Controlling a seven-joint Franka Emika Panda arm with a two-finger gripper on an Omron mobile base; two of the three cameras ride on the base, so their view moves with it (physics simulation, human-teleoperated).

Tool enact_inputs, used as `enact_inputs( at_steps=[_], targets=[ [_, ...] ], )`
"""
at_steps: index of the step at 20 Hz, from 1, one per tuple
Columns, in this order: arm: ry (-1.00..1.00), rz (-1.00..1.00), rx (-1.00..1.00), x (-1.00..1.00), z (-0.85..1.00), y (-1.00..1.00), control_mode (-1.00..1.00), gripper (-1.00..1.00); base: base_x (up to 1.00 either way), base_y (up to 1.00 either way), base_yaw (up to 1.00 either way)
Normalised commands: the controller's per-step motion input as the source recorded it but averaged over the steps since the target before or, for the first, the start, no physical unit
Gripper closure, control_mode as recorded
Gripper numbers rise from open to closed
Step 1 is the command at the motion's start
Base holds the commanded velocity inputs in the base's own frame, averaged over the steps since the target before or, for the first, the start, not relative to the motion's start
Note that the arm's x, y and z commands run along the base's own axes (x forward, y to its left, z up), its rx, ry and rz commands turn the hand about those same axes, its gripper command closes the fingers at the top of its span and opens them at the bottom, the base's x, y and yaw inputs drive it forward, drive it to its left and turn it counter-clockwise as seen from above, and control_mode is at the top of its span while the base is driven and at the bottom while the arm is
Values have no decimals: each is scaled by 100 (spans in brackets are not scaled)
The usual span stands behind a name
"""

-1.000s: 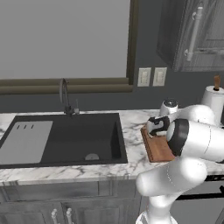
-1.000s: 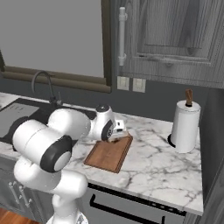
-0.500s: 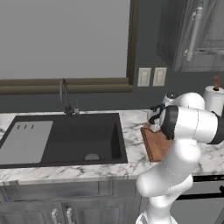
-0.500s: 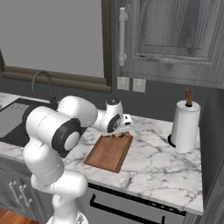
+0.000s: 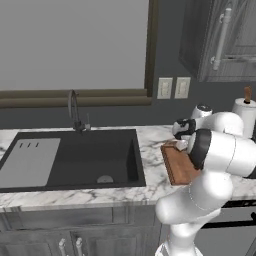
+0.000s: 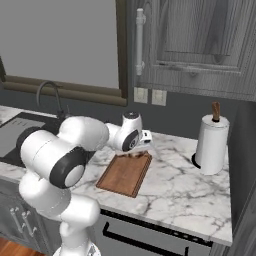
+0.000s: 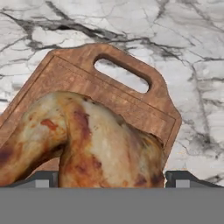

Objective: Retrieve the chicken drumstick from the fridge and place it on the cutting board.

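Chicken drumstick (image 7: 96, 144) sits clamped between the two fingers, one tip (image 7: 41, 179) on each side | gripper (image 7: 109, 180) hangs above the cutting board (image 7: 135, 105) | board's handle slot lies beyond the fingertips | marble counter (image 7: 188, 52) surrounds the board

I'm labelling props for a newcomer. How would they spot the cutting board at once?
On the marble counter, between the black sink and the paper towel roll, lies the cutting board. It is the flat reddish-brown wooden rectangle with a slot handle.
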Motion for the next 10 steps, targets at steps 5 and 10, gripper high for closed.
enact_inputs(
  at_steps=[5, 10],
  targets=[
    [-9, 0, 3, -100, 43, 0, -100, -100, 0, 0, 0],
    [-5, 0, 1, -100, 72, 24, -100, -100, 0, 0, 0]
  ],
)
